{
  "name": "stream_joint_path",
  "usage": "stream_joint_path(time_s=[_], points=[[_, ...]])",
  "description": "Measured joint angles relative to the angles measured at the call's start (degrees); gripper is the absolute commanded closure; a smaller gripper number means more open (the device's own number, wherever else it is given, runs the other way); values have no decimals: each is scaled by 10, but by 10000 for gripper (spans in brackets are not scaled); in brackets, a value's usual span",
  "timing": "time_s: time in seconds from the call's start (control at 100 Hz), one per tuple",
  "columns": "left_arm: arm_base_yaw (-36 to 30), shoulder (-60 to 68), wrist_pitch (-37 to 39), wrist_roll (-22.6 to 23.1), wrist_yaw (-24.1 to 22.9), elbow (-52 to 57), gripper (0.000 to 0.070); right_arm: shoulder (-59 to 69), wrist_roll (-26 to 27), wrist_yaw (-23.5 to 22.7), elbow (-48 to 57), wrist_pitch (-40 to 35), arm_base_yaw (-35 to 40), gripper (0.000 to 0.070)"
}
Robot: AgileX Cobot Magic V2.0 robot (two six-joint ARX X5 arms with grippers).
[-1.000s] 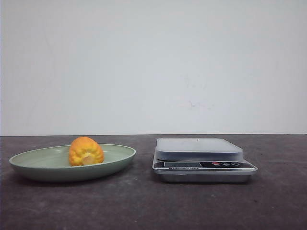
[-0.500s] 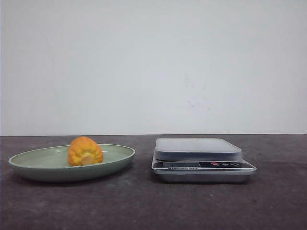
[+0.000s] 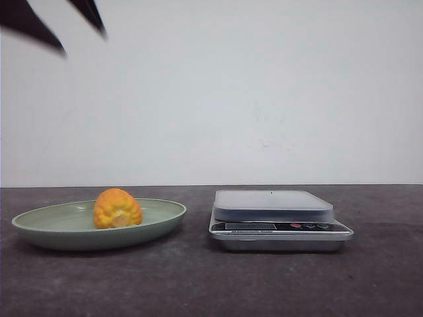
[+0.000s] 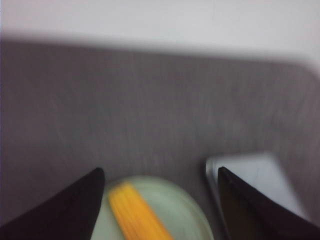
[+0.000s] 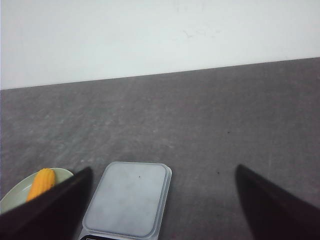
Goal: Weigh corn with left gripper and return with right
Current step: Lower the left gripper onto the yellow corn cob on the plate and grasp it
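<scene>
The corn [image 3: 117, 209], a stubby yellow-orange cob with its pale cut end toward me, lies in a pale green plate [image 3: 39, 228] on the left of the dark table. A silver kitchen scale [image 3: 277, 218] stands to its right with nothing on its platform. My left gripper [image 3: 82, 30] shows as two dark fingertips at the top left of the front view, high above the plate and open. In the blurred left wrist view its gripper [image 4: 161, 172] is open and empty, with the corn [image 4: 135, 212] far below. My right gripper [image 5: 164, 170] is open above the scale [image 5: 127, 197].
A plain white wall stands behind the table. The right wrist view shows the plate's rim [image 5: 60, 174] with the corn [image 5: 41, 183] left of the scale, and bare dark tabletop [image 5: 210, 135] around and beyond it.
My left gripper's fingertips have come into the top left of the front view; they were out of view before. The corn, plate and scale have barely shifted.
</scene>
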Motion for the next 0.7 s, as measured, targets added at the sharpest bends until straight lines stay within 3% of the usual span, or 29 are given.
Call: stream_joint_path(time_s=[0.18,0.7], points=[[-26,112,-6,-15,-39,0,266,0,-9,0,0,-3,0,43],[-54,219,-54,-56,-42,0,265,0,-15,0,0,-6,0,43]])
